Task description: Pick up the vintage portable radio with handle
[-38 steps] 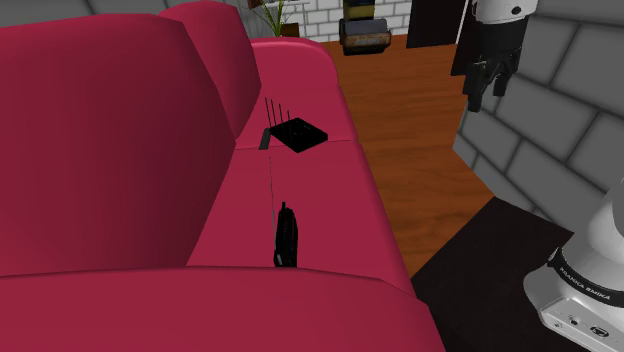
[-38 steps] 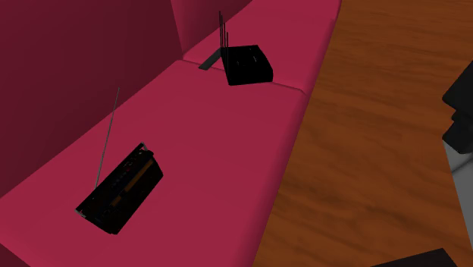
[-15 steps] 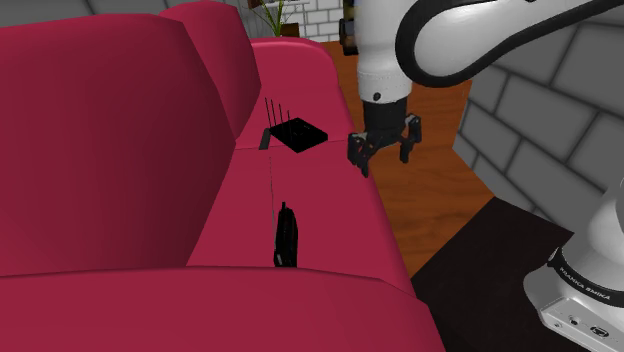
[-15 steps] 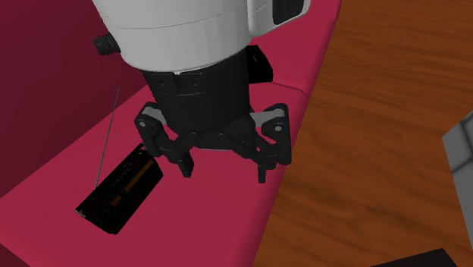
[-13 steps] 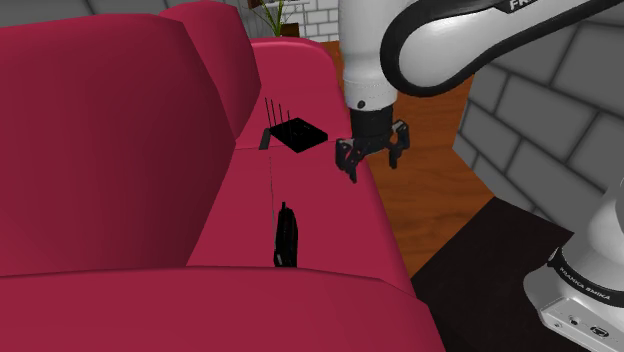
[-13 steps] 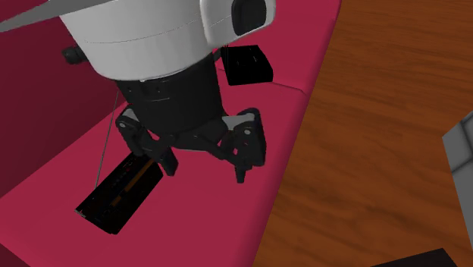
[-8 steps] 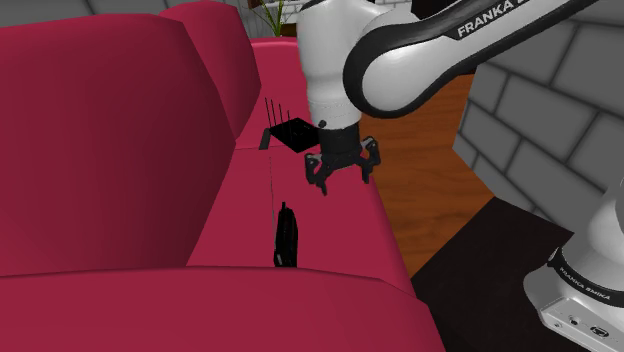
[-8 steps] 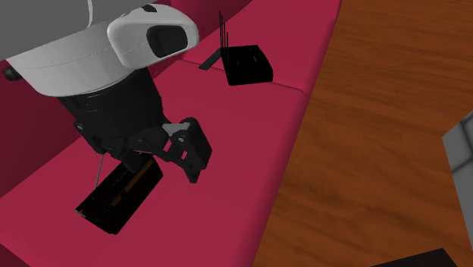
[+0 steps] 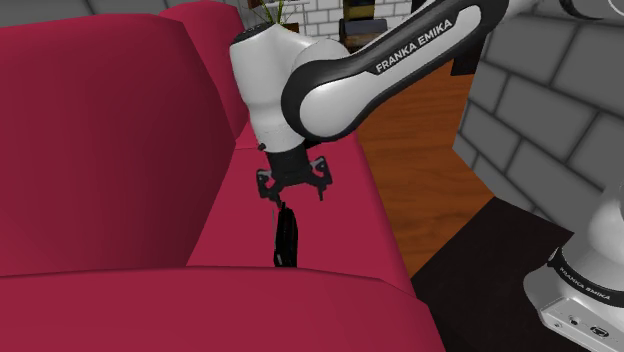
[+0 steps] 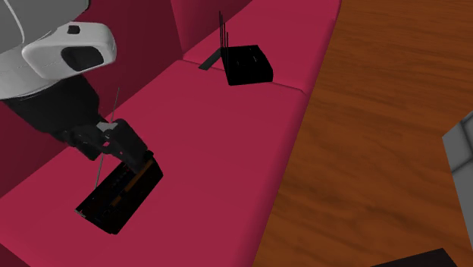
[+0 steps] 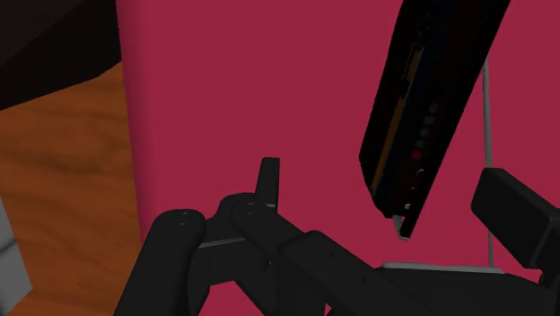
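The radio (image 10: 121, 196) is a flat black box with an orange dial strip and a thin raised antenna, lying on the crimson sofa seat (image 10: 227, 144). In the shoulder view I see the radio (image 9: 286, 238) edge-on. My gripper (image 9: 293, 192) hangs open just above its far end. In the second exterior view the gripper (image 10: 121, 148) sits over the radio's upper end, with both fingers (image 10: 135, 157) showing. From the wrist, the radio (image 11: 435, 90) runs away from the gripper (image 11: 381, 184). Its near end lies between the spread fingers (image 11: 269, 184), which do not touch it.
A second black box with upright antennas (image 10: 249, 64) sits further along the seat, near the cushion seam. The sofa's backrest (image 9: 110, 140) rises close beside the radio. Wooden floor (image 9: 420, 110) runs along the sofa's front edge. A grey brick wall (image 9: 560, 110) and the stand (image 9: 585, 290) are at the shoulder view's right.
The arm has swung from the sofa's front edge toward the backrest and down, so the gripper now hangs over the radio. The fingers stayed open; the radio has not moved.
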Action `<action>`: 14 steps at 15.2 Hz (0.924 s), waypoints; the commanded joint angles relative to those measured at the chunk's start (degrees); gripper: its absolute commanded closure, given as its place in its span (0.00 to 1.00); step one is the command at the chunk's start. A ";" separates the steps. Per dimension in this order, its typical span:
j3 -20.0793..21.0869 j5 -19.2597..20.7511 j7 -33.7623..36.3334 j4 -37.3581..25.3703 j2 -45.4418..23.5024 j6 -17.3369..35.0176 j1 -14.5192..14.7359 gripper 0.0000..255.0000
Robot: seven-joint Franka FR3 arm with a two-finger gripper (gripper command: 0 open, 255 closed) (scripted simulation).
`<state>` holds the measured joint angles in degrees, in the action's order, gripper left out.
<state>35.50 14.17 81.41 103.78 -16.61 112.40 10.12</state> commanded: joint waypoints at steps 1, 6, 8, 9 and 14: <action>-0.85 3.20 3.81 -5.76 -5.55 -1.19 2.68 0.00; -2.86 6.83 7.89 -13.85 -13.28 -2.33 6.97 0.00; -3.08 7.22 8.20 -13.12 -13.85 -1.12 7.04 0.00; -3.20 7.43 8.36 -12.78 -14.15 -0.53 7.08 0.00; -3.54 7.99 8.75 -12.01 -15.02 0.98 7.20 1.00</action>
<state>32.00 22.10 90.15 91.79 -31.52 113.28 17.31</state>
